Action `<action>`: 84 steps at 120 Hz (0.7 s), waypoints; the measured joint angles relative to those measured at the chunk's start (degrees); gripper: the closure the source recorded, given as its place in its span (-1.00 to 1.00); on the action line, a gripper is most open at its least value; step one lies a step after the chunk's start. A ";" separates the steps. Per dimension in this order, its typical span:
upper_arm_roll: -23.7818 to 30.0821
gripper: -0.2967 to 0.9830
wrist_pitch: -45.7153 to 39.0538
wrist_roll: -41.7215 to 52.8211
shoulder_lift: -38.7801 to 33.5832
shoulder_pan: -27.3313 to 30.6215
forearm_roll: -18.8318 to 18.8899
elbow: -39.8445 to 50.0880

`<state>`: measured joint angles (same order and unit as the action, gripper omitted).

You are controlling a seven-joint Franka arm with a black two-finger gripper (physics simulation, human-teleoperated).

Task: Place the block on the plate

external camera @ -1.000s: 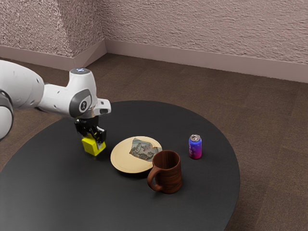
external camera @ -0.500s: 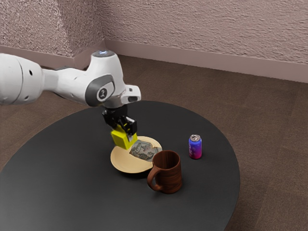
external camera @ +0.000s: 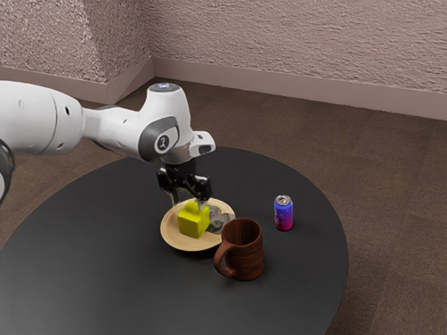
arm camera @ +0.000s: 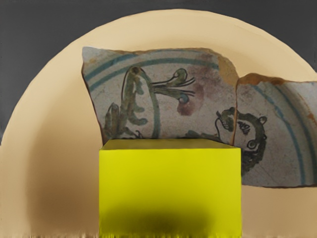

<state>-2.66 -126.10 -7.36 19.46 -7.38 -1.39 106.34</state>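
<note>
1. Exterior view: the yellow block (external camera: 192,221) appeared to rest on the plate (external camera: 182,242), toward the exterior view's left of the patterned shard (external camera: 221,220). In the wrist view its top hid part of that shard; I couldn't tell whether its underside was touching it.
2. If an edge was on the shard, I judged, the block could rock or slip once left alone.
3. A sideways drift as I rose could have let one finger catch the block and drag or tip it. Straight up seemed the safest way out.
4. Swinging low toward the exterior view's right, on the near side, risked knocking the wooden mug (external camera: 248,257); the can (external camera: 283,215), farther off, worried me less.
5. My gripper (external camera: 188,202) stood wide open just above the block, fingers spread apart, with nothing clamped between them.
</note>
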 joint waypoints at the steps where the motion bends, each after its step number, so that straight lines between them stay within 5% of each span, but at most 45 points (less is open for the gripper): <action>1: -0.01 -0.37 0.03 -0.08 -0.17 0.00 -0.01 0.02; 33: -0.31 -0.49 1.13 -2.09 -8.18 -0.53 0.37 -0.12; 84: -1.83 -0.53 14.33 -2.28 -17.90 -0.64 7.33 -4.81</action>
<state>-4.49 -111.77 -9.64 1.57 -8.02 5.94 101.53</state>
